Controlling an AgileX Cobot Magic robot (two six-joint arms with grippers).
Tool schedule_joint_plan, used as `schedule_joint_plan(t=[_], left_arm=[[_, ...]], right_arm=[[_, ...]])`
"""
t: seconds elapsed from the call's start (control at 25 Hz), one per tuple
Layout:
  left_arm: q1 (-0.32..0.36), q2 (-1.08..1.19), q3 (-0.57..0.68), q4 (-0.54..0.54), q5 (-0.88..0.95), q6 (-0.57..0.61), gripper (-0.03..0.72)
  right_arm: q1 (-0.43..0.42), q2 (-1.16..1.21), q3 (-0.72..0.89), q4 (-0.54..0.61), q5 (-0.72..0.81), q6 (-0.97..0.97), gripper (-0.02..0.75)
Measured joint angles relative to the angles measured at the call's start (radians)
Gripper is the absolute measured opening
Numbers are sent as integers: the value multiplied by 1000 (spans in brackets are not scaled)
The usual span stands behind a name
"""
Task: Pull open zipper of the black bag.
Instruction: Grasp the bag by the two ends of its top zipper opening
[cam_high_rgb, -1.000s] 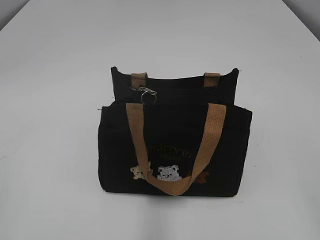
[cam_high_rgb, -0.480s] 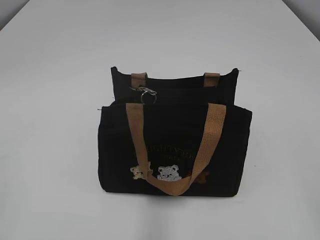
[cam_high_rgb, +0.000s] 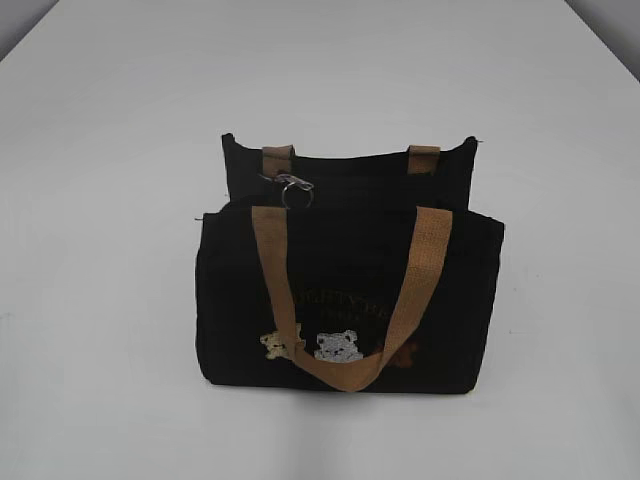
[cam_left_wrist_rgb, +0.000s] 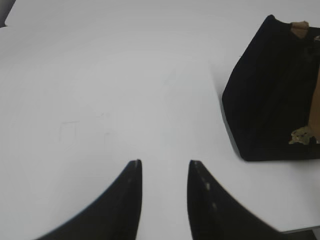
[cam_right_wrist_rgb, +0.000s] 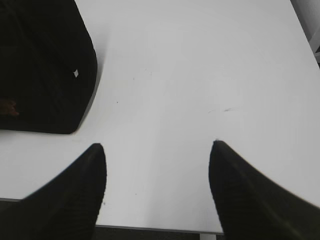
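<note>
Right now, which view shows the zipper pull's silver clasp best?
The exterior view: the silver clasp hangs in plain sight at the black bag's top edge, left of centre. The left wrist view catches only the bag's end; the right wrist view shows just a dark corner. Neither shows the clasp.

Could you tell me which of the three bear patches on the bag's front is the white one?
The middle patch is the white one, on the bag between the cream patch on its left and the brown patch on its right.
</note>
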Motion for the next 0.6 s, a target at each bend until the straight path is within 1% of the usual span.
schedule_joint_plan(t=[0.12, 0.2, 0.28, 0.36, 0.44, 0.6], left_arm=[[0, 9, -5, -28, -19, 0, 237], [0, 48, -25, -85, -77, 0, 238], [0, 123, -45, -172, -143, 0, 243], [0, 222, -58, -273, -208, 0, 252], [0, 345, -68, -418, -253, 25, 256], [0, 643, -120, -699, -251, 219, 262]], right_arm=[[0, 0, 0, 0, 0, 0, 505], [0, 0, 0, 0, 0, 0, 505], [0, 0, 0, 2, 0, 0, 505], [1, 2, 0, 32, -1, -8, 505], [15, 31, 0, 82, -3, -54, 505], [50, 179, 0, 158, -3, -149, 505]])
